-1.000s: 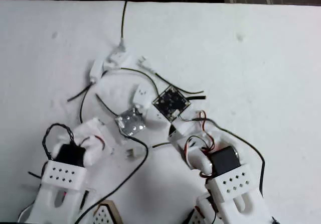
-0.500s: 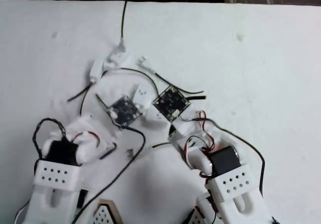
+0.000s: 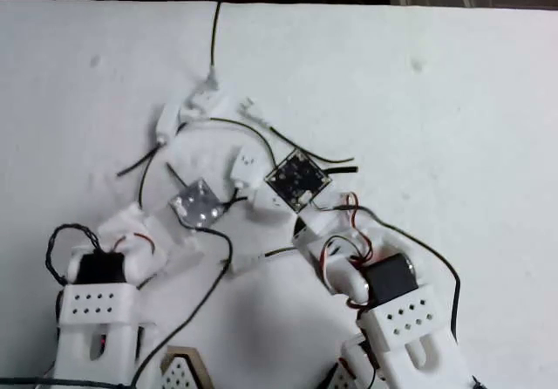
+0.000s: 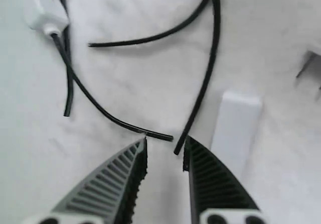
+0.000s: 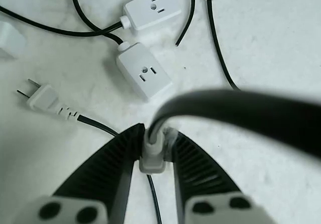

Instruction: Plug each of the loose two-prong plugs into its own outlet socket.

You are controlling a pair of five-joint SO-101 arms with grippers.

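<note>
Two sockets (image 5: 153,6) and one loose plug (image 5: 42,97) are seen. A second plug (image 5: 151,158) is pinched by the right hand (image 5: 155,132), at five o'clock on the bench (image 3: 453,101). The left hand (image 4: 164,146) is barely open, with nothing held.

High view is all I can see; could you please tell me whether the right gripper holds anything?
Observer: The right gripper is shut on a white plug, its cord arching upward.
Operator: Where could it plug in?
Observer: A white outlet socket lies face up just beyond it, a second socket farther on.
Operator: And the other arm?
Observer: The left gripper is open; a black cord ends at its tips.
</note>
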